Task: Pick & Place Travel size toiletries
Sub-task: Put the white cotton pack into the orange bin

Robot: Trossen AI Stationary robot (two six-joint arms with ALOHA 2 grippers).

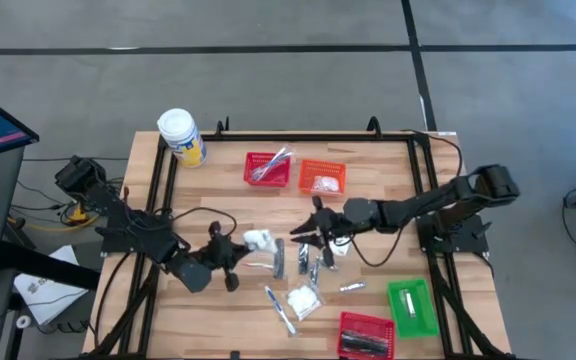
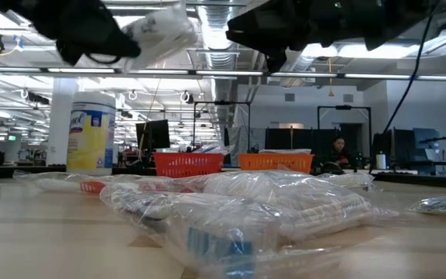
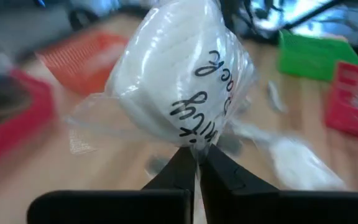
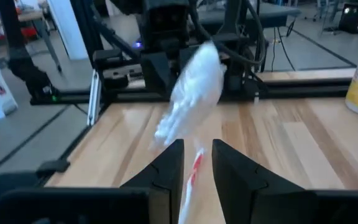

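Observation:
Several travel size toiletries (image 1: 303, 297) lie loose on the wooden table's middle: clear-wrapped white packets and slim silver sticks. My left gripper (image 1: 240, 247) comes in from the left, above the table, and is shut on a clear-wrapped white packet (image 3: 173, 74) with dark handwriting. My right gripper (image 1: 301, 238) reaches in from the right and faces that packet (image 4: 194, 87) at about the same height. A slim red-and-white strip (image 4: 193, 171) shows in the narrow gap between its fingers. In the low view both grippers hang high over the packets on the table (image 2: 262, 209). My left gripper pinches the clear wrap's edge (image 3: 196, 148) below the white pad between its two fingertips. The packet stands out beyond the fingers, lifted clear of the table (image 2: 161, 29). My right gripper holds nothing; the slim red-and-white strip (image 4: 191, 177) is seen beyond its two fingers, which lie nearly level and along it. How far it reaches is hidden by the fingers.
A yellow jar with a white lid (image 1: 181, 136) stands at the far left. A red basket (image 1: 268, 168) and an orange basket (image 1: 322, 177) sit at the far middle. A green basket (image 1: 411, 305) and another red basket (image 1: 366, 335) sit at the near right.

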